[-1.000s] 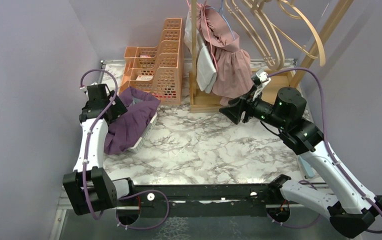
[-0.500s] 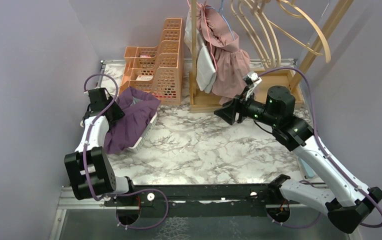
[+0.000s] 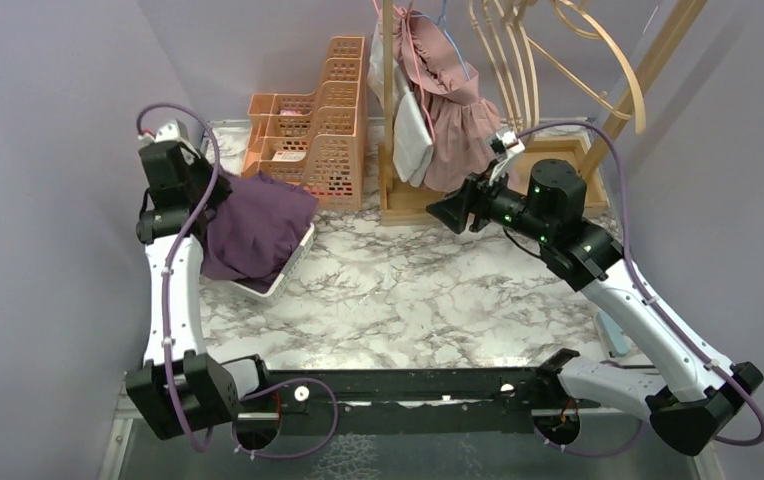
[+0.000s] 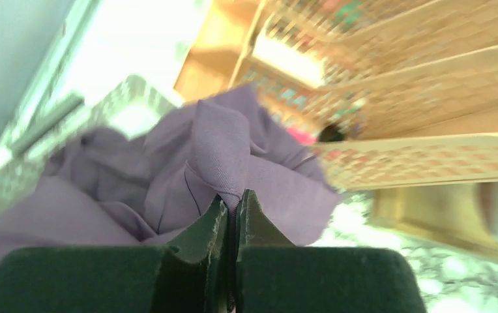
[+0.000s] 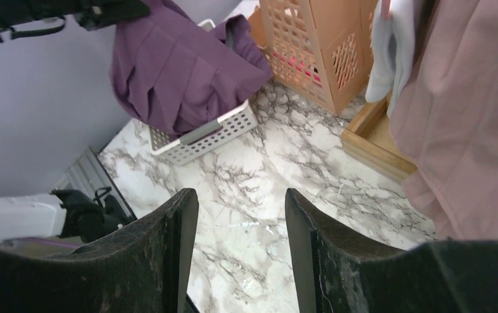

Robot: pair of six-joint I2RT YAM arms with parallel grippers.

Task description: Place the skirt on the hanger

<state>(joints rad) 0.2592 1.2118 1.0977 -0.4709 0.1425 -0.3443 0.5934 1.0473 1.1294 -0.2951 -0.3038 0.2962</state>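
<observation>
One purple skirt (image 3: 258,222), one white basket (image 3: 286,272), one orange tiered organizer (image 3: 326,150), one wooden rack (image 3: 389,90), one pink garment (image 3: 463,130), one pale grey garment (image 3: 414,140), two robot arms (image 3: 171,290) (image 3: 648,318); the overlapping wooden hangers (image 3: 618,58) defy counting.

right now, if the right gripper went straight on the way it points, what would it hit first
Probably the purple fabric skirt hanging from the left gripper: the open right gripper points nearly level, over the bare marble towards the skirt. Depth is hard to judge.
</observation>
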